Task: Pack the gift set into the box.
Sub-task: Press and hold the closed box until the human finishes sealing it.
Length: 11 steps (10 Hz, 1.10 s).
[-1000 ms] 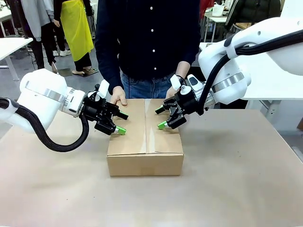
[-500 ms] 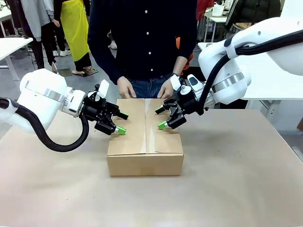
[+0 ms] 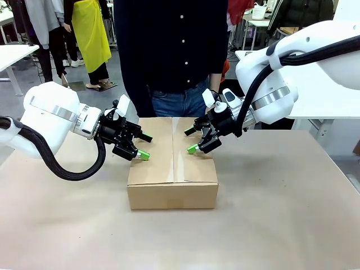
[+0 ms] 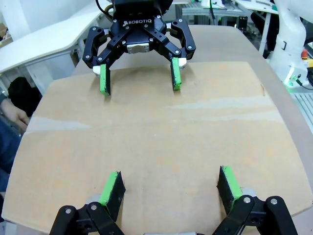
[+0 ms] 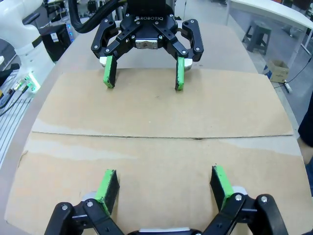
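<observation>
The person's hands have lifted off the far edge of the closed brown cardboard carton (image 3: 172,163). They have dropped out of sight at centre frame.

box (image 3: 172,169) mid-table, hands flanking its top

Left hand (image 3: 142,156) and right hand (image 3: 192,147) spread, facing.
</observation>
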Available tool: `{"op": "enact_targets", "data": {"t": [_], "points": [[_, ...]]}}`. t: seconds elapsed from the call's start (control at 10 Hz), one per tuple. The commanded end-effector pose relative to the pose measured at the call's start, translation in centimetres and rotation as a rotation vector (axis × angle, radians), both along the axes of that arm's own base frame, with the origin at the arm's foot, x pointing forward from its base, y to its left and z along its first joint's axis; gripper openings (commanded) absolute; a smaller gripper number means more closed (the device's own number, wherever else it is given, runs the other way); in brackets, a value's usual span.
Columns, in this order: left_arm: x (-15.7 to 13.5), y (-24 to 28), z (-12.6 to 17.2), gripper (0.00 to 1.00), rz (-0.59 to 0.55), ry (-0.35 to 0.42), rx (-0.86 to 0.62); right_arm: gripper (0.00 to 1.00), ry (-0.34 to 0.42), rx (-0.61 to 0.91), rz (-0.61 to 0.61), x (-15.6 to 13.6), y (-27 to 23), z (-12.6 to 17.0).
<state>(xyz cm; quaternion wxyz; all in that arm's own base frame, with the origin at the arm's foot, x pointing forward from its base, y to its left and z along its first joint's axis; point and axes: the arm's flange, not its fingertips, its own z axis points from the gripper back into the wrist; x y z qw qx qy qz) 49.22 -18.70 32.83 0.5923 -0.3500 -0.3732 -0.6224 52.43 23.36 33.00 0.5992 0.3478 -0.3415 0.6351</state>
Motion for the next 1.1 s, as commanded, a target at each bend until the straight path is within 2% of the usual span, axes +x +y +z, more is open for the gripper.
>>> {"op": "enact_targets", "data": {"t": [0.0,1.0], "points": [[-0.04,-0.02,-0.19,1.00,-0.005,-0.004,0.001,1.00,-0.019,0.001,0.012,-0.11,0.07,-0.13],[-0.04,-0.02,-0.19,1.00,-0.005,-0.004,0.001,1.00,-0.019,0.001,0.012,-0.11,0.07,-0.13]]}}
